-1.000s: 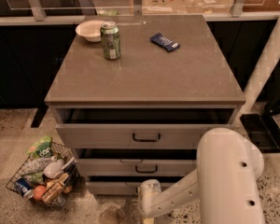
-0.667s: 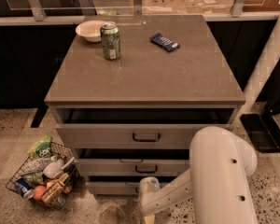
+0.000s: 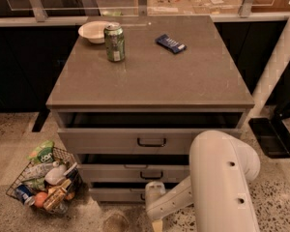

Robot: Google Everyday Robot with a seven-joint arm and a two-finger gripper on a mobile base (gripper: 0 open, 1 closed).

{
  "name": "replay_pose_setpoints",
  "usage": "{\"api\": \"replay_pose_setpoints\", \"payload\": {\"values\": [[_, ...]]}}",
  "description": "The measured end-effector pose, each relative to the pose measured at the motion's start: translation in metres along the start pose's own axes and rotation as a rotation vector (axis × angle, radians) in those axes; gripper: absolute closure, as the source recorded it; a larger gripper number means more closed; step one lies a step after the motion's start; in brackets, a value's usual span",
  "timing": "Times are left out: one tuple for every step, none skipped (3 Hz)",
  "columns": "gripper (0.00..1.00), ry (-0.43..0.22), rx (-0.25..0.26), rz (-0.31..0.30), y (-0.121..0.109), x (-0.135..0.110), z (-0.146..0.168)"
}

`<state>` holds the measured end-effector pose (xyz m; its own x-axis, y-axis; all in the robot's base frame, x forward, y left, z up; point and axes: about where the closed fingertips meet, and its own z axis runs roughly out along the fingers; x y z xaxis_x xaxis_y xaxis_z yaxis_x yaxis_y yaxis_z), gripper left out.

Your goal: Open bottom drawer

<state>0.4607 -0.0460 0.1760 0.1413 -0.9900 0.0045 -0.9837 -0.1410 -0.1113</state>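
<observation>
The robot's white arm (image 3: 222,178) fills the lower right of the frame. Its bulky elbow has slid a little to the left over the last second, and the wrist has crept slightly up the picture toward the cabinet. That puts the pincer (image 3: 150,195) at the lower centre, against the middle of the bottom drawer (image 3: 113,195), the lowest and narrowest grey front. I judge this to be the final closing-in on the handle, with the pull not yet begun, since the drawer front sits where it did.

The wrist covers part of the handle and the pincer's tip, so I cannot tell whether the pincer is open or closed, but it is not yet gripping the bar. The elbow also hides the right part of the lower two fronts.

At the lower left a wire basket (image 3: 43,182) of groceries stands on the floor, near the cabinet's corner. Higher up come the middle drawer (image 3: 116,174) and the top drawer (image 3: 106,141), each with a dark gap above it. On the bench (image 3: 150,76) a green can (image 3: 114,42) stands upright, with a bowl (image 3: 93,31) just behind it and a blue packet (image 3: 170,43) to its right.
</observation>
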Motion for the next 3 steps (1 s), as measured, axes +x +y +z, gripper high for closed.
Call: {"api": "replay_pose_setpoints", "payload": {"values": [[0.0,-0.006,-0.014,-0.004,0.002,-0.002,0.005],[0.0,-0.008,-0.018,-0.003,0.003,-0.002,0.004],[0.0,-0.01,-0.006,0.028,0.018,0.01,-0.006]]}}
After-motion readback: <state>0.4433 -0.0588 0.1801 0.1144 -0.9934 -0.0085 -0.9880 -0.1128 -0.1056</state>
